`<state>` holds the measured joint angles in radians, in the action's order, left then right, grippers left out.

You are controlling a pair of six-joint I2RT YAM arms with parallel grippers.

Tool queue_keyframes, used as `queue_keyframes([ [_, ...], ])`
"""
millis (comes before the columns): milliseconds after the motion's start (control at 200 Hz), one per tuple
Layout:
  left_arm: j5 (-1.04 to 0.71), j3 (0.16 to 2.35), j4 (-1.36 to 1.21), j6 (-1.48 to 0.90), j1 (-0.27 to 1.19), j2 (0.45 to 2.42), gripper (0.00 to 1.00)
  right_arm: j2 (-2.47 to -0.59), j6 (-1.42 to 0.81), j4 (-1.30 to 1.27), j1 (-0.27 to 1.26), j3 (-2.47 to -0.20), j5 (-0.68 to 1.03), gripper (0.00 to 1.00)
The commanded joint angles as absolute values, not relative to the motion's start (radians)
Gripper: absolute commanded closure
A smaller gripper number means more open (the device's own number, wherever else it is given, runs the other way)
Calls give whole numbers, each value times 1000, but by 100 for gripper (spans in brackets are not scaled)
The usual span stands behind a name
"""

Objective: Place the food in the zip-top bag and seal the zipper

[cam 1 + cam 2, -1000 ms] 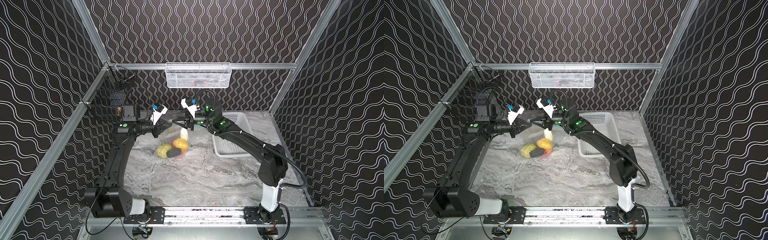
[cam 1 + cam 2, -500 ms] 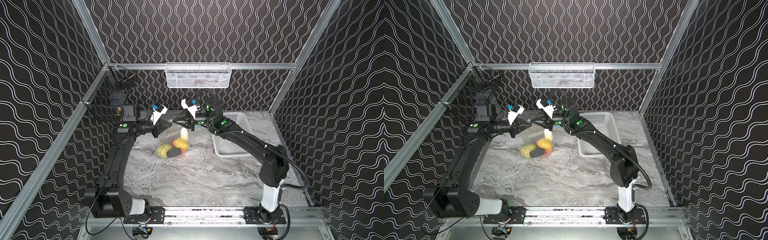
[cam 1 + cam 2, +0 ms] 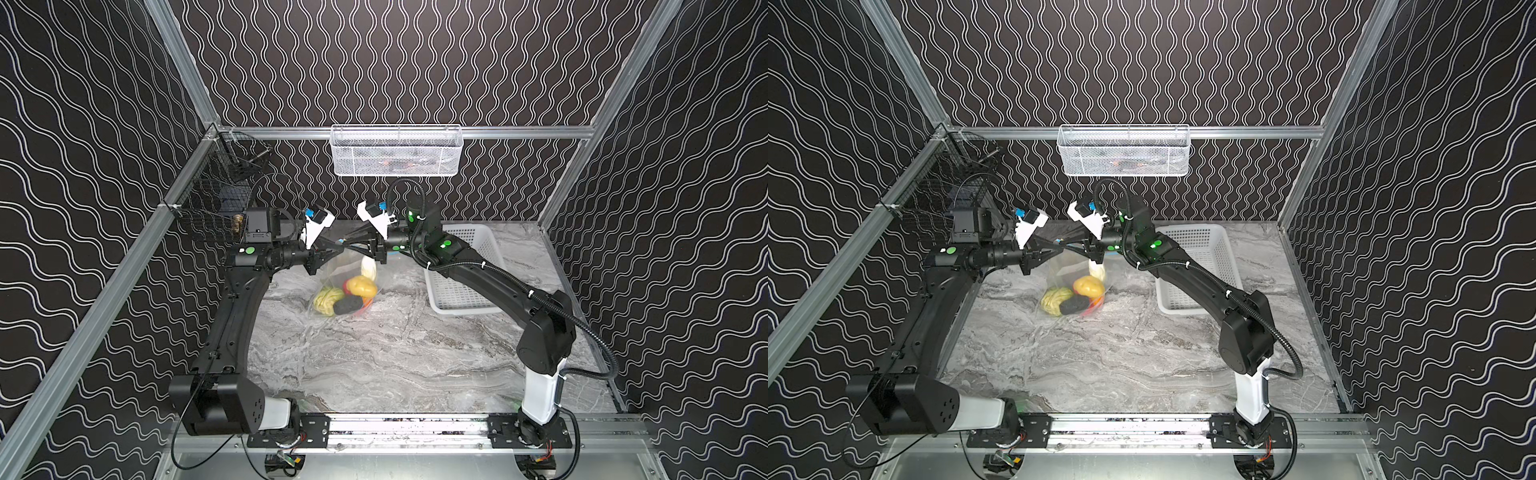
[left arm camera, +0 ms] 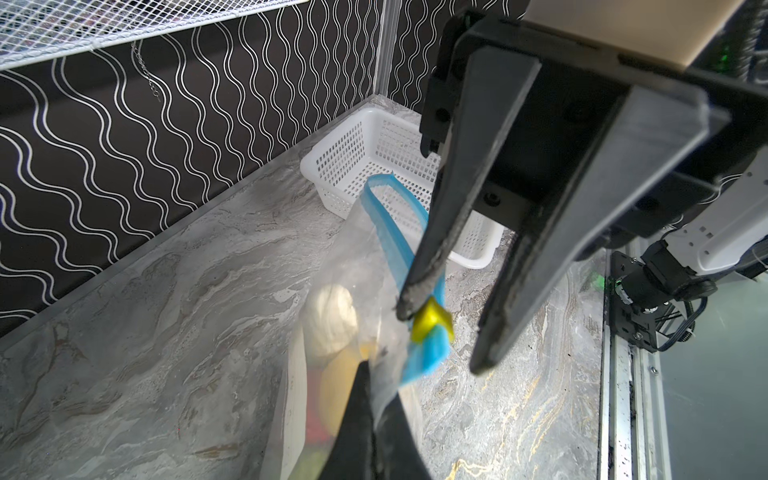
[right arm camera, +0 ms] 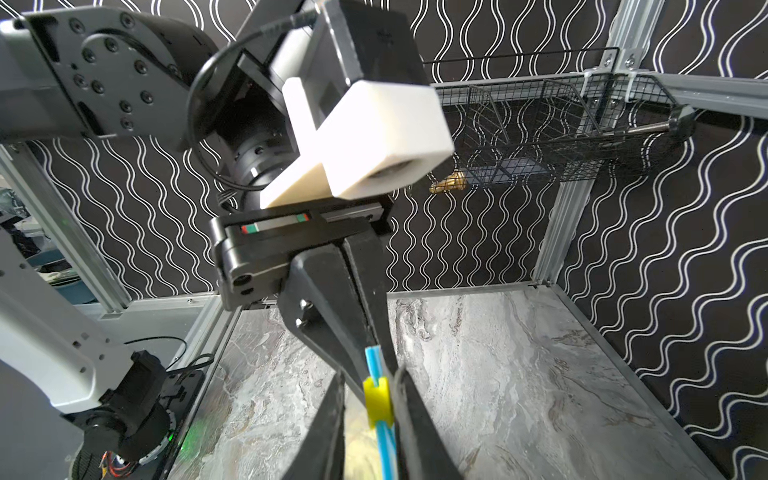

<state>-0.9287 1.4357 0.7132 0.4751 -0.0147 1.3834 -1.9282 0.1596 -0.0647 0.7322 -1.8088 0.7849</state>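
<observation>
Change since a second ago: almost none. The bag, the food and both my arms are where they were.

- Left gripper (image 5: 368,353): clenched on the end of the bag (image 3: 332,274), at its blue zipper strip (image 4: 390,224).
- Right gripper (image 4: 440,336): jaws parted, straddling the yellow slider (image 5: 377,401). One finger touches it and the other stands off.
- Bag: strung up between my two grippers, tip to tip at the back of the table (image 3: 395,353), its belly sagging to the marble. The mouth gapes beyond the slider.
- Food, all inside the bag: yellow potato (image 3: 360,285), white radish (image 3: 368,268), green cabbage (image 3: 326,300), dark avocado (image 3: 348,305). There are red pieces behind that I cannot count.
- White basket (image 3: 490,239): on the table to the right of the bag, apart from it.
</observation>
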Motion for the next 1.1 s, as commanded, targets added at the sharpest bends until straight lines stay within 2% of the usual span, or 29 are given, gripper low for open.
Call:
queue_keyframes([
  [0, -945, 1440, 686, 472, -16, 1378, 100, -1925, 181, -57, 735, -1815, 775, 78],
  [195, -945, 1440, 690, 472, 11, 1374, 100, -1927, 186, -50, 736, -1818, 763, 79],
  [330, -953, 1446, 693, 464, 13, 1375, 100, -1915, 177, -83, 736, -1792, 753, 89],
  [425, -943, 1440, 690, 465, 14, 1369, 100, -1913, 179, -91, 736, -1787, 749, 91],
  [485, -938, 1441, 699, 473, 14, 1370, 100, -1914, 182, -87, 736, -1787, 747, 91],
  [571, -932, 1437, 701, 478, 14, 1368, 100, -1910, 183, -92, 736, -1779, 743, 79],
  [696, -935, 1436, 700, 477, 14, 1368, 100, -1904, 183, -104, 736, -1759, 737, 74],
  [1096, -938, 1434, 692, 470, 15, 1373, 100, -1858, 174, -158, 736, -1710, 717, 78],
])
